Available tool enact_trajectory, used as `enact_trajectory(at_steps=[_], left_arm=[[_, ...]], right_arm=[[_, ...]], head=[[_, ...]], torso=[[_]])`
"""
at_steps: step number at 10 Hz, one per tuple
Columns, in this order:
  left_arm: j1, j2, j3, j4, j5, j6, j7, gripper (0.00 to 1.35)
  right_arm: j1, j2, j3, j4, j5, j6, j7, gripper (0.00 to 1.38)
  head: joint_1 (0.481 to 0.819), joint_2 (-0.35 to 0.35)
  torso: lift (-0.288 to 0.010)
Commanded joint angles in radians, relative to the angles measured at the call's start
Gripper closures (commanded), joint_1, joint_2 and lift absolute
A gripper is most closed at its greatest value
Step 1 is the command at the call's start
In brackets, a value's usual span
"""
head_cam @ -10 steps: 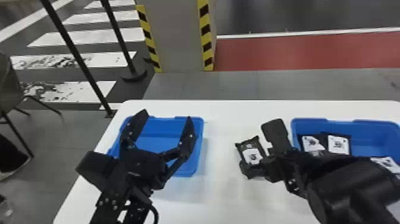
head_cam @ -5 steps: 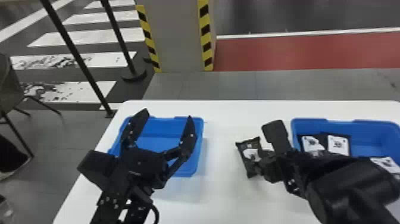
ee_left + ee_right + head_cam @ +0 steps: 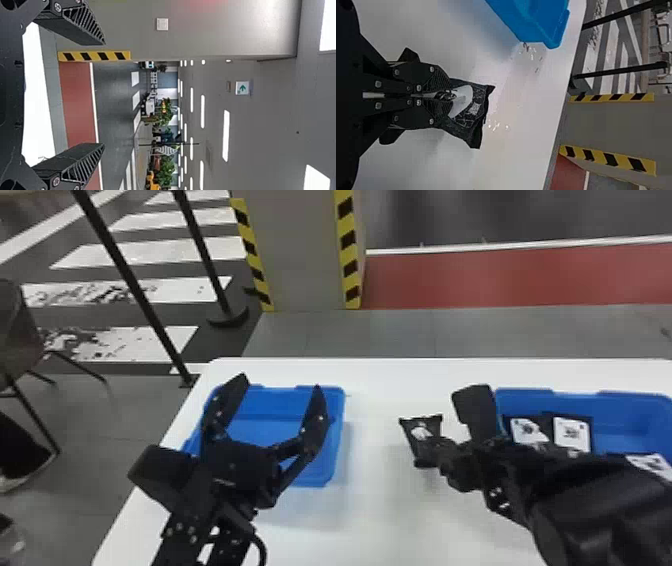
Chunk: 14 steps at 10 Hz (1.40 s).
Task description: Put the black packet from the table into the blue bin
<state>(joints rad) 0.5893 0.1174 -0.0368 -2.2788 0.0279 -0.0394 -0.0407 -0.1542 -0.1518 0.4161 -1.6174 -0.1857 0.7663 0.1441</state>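
Bright strip lights [image 3: 226,135] glow overhead, and soft shadows mottle the white table [image 3: 385,525].

I see a flat white table [image 3: 380,515] with a rounded far corner; on it sit an open blue plastic bin [image 3: 338,425] to my left and another open blue plastic bin [image 3: 620,410] to my right.

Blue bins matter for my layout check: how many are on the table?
2: the left bin, partly behind the left gripper, and the right bin, with packets inside, partly covered by the right arm.
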Motion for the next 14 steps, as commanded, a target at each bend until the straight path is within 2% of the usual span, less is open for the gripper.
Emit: enact_trajectory(at_steps=[1,4,6,7,9,11,12,13,14], left_arm=[[0.002,-0.001,0.001,0.0,0.0,-0.002,-0.001,0.11],[0.005,-0.004,0.005,0.0,-0.002,-0.005,0.001,0.12],[0.007,-0.005,0.007,0.0,-0.002,-0.007,-0.001,0.11],[0.005,-0.005,0.007,0.0,-0.002,-0.007,-0.001,0.11],[0.005,-0.004,0.007,0.0,-0.002,-0.007,0.001,0.11],[0.002,-0.004,0.005,0.0,-0.002,-0.007,-0.001,0.11],[0.0,-0.002,0.003,0.0,-0.002,-0.005,-0.001,0.11],[0.0,-0.002,0.001,0.0,-0.002,-0.005,0.001,0.11],[0.0,-0.002,0.001,0.0,-0.002,-0.002,0.001,0.11]], right_arm=[[0.061,0.0,-0.081,-0.124,0.008,-0.013,0.0,1.13],[0.301,0.028,-0.342,-0.497,0.06,-0.072,-0.001,1.13],[0.441,0.046,-0.494,-0.622,0.062,-0.111,-0.001,1.13],[0.478,0.052,-0.554,-0.632,0.066,-0.111,-0.001,1.13],[0.49,0.049,-0.637,-0.578,0.104,-0.118,0.0,1.13],[0.417,0.02,-0.659,-0.409,0.108,-0.163,0.029,1.13],[0.375,0.014,-0.659,-0.333,0.118,-0.185,0.055,1.13],[0.333,0.009,-0.659,-0.256,0.116,-0.209,0.088,1.07],[0.326,0.006,-0.659,-0.227,0.11,-0.222,0.103,0.62]], head=[[0.695,0.191],[0.695,0.123],[0.695,0.049],[0.695,-0.005],[0.695,-0.078],[0.695,-0.156],[0.695,-0.176],[0.695,-0.181],[0.695,-0.184]], torso=[[-0.11],[-0.11],[-0.11],[-0.11],[-0.11],[-0.11],[-0.11],[-0.11],[-0.11]])
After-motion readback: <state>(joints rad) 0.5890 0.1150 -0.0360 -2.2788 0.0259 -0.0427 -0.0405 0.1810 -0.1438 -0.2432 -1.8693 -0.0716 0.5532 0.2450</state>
